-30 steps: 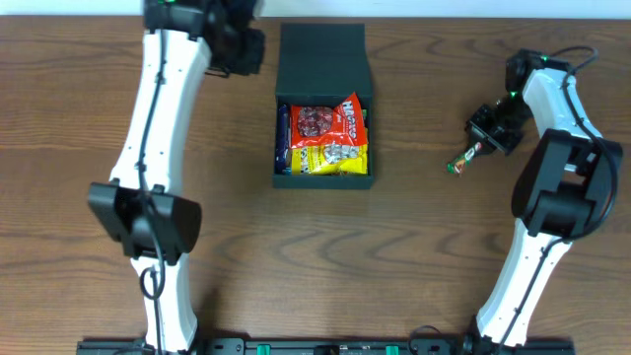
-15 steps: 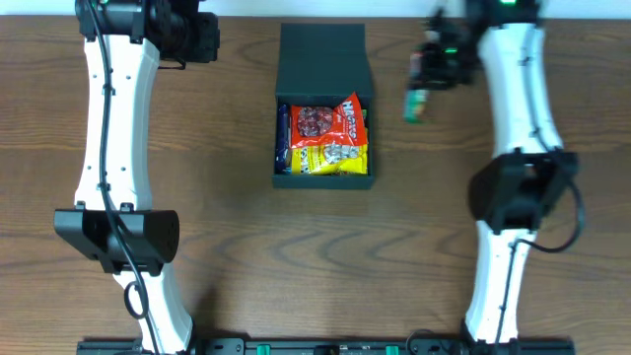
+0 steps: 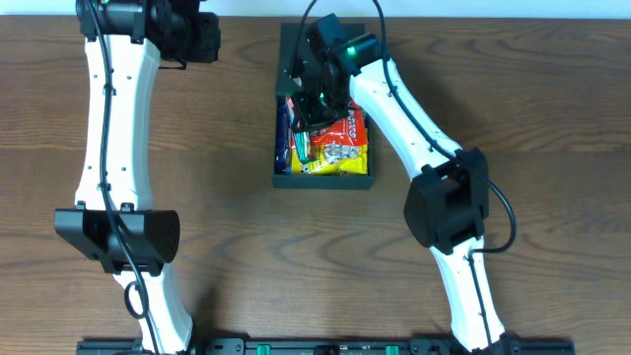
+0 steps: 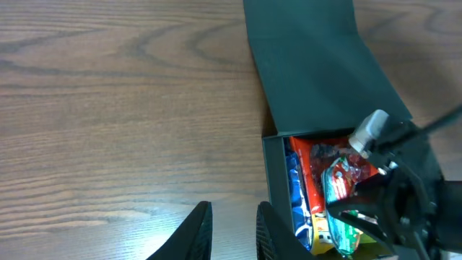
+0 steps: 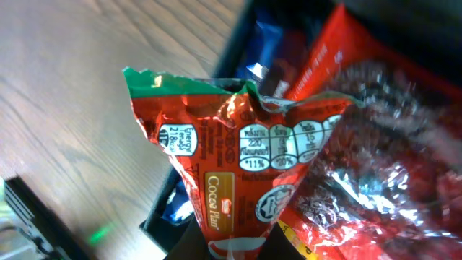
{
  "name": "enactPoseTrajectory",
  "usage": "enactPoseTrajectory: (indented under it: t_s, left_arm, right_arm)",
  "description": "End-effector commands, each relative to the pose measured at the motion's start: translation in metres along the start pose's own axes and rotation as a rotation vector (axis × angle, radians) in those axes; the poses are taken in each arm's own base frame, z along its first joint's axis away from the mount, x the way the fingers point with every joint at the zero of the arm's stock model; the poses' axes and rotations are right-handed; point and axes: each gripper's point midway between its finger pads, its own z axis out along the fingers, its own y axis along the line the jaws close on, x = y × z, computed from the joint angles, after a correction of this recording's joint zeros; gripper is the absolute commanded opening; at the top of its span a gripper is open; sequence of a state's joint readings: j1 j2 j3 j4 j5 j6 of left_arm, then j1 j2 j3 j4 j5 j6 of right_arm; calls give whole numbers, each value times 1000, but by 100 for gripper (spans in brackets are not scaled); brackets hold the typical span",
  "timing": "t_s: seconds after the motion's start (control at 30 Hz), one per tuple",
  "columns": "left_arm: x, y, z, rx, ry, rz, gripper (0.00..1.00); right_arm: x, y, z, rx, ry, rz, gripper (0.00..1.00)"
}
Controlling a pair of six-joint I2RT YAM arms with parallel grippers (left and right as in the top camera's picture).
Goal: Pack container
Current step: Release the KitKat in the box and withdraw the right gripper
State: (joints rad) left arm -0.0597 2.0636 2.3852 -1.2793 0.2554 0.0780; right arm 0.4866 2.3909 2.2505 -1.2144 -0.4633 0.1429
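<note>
Container (image 3: 322, 180) mid bench (image 3: 227, 237), lid (image 4: 310, 65) laid back, light stiff card by the look, best gripped at a side wall; right claw (image 3: 314, 102) clenched on a crinkly packet (image 5: 231, 173) over its snacks (image 3: 337, 156), left claw (image 4: 232, 217) slightly parted, empty

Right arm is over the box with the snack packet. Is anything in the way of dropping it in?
Nothing visible blocks it. The right gripper holds the small packet over the open container, whose lid lies folded back. It would probably land on the red packet and yellow packet already inside.
</note>
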Motion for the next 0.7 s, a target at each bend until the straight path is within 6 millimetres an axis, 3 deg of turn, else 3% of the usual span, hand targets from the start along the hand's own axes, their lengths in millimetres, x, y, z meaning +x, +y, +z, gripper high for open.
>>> enactPoseTrajectory:
  t_s: [0.0, 0.07, 0.1, 0.2, 0.3, 0.37, 0.47, 0.57, 0.6, 0.63, 0.67]
  left_arm:
    - [-5, -2, -11, 2, -30, 0, 24]
    - [-5, -2, -11, 2, -30, 0, 25]
    - [-5, -2, -11, 2, -30, 0, 25]
    - [-5, -2, -11, 2, -30, 0, 30]
    - [-5, -2, -11, 2, -30, 0, 37]
    - [-5, -2, -11, 2, -29, 0, 38]
    - [-6, -2, -11, 2, -31, 1, 38]
    - [-6, -2, -10, 2, -34, 1, 37]
    - [-7, -2, -10, 3, -36, 2, 33]
    - [-8, -2, -10, 3, -40, 3, 26]
    - [-9, -3, -10, 7, -45, 5, 19]
  right_arm:
    - [7, 0, 4, -1, 22, 131, 1]
    - [10, -1, 6, 2, 33, 164, 2]
    - [10, -2, 8, 2, 34, 168, 8]
    - [7, -1, 8, -6, 23, 161, 65]
    - [0, 4, 3, -40, 1, 155, 73]
    - [-6, 1, -7, -49, -20, 161, 70]
    - [-19, -3, -38, -72, -77, 156, 56]
    - [-31, -10, -72, -68, -145, 115, 28]
    - [-37, -14, -92, -64, -190, 94, 12]
    - [-44, -22, -111, -50, -241, 73, 3]
    - [-48, -31, -122, -28, -274, 72, 1]
